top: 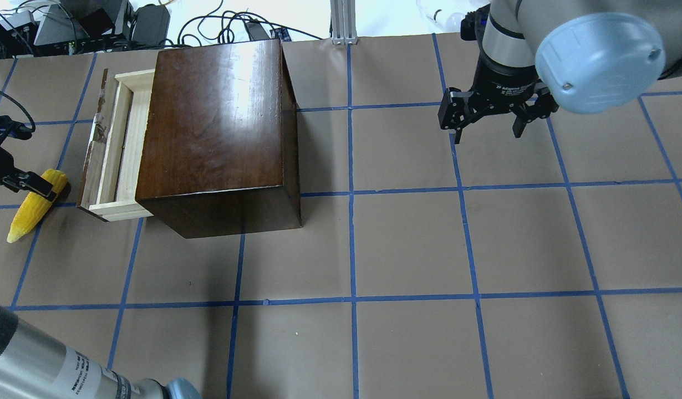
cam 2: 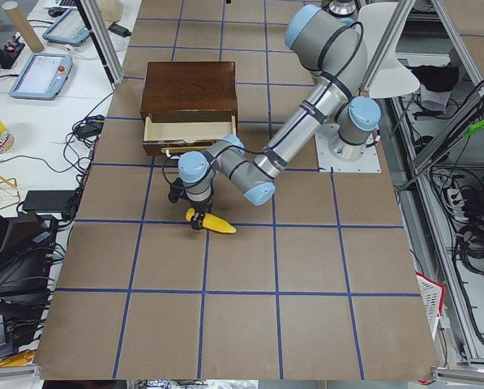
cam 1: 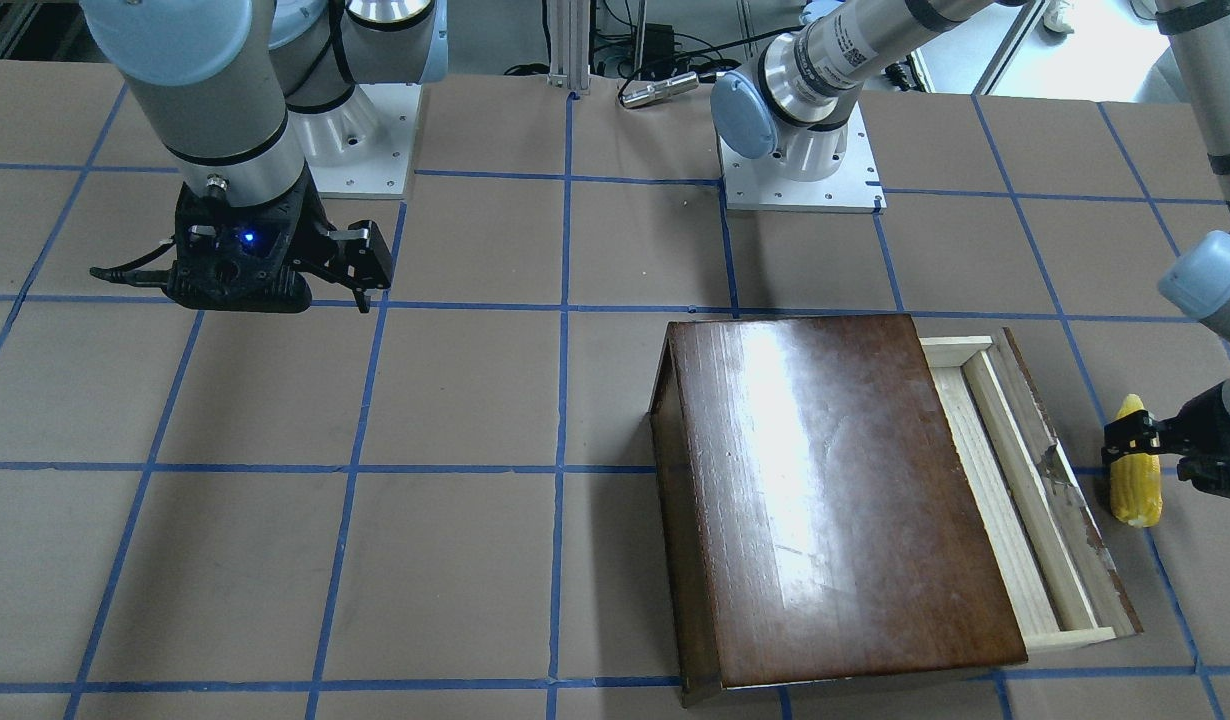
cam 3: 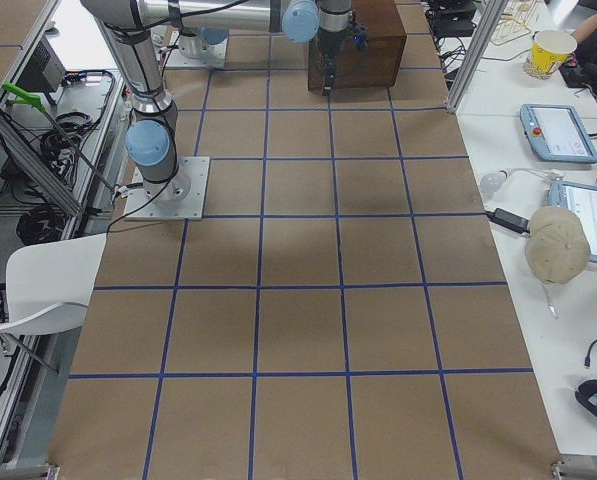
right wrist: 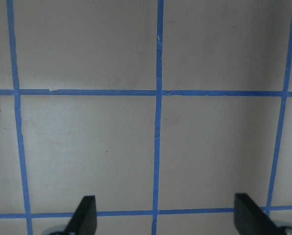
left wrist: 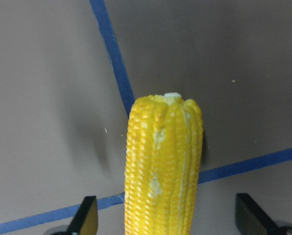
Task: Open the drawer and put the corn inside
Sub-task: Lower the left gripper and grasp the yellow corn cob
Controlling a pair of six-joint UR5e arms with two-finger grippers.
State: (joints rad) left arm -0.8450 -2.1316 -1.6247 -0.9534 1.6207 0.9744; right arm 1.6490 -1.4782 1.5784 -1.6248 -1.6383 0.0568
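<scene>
The corn (cam 1: 1135, 490) lies on the table just outside the drawer's dark front panel; it also shows in the overhead view (top: 25, 219) and the left wrist view (left wrist: 163, 161). The drawer (cam 1: 1015, 480) (top: 119, 144) is pulled partly out of the dark-brown box (cam 1: 835, 500) (top: 219, 122), and its pale tray is empty. My left gripper (cam 1: 1140, 440) (top: 36, 185) (left wrist: 168, 220) is open and straddles the corn's thick end, with its fingertips (left wrist: 87, 218) wide of the cob. My right gripper (top: 488, 124) (cam 1: 360, 285) is open and empty, held above the table far from the box.
The brown table (top: 407, 244) has a grid of blue tape lines. The arm bases (cam 1: 800, 175) stand at the robot's side of the table. Cables and equipment (top: 69, 25) lie beyond the far edge behind the box.
</scene>
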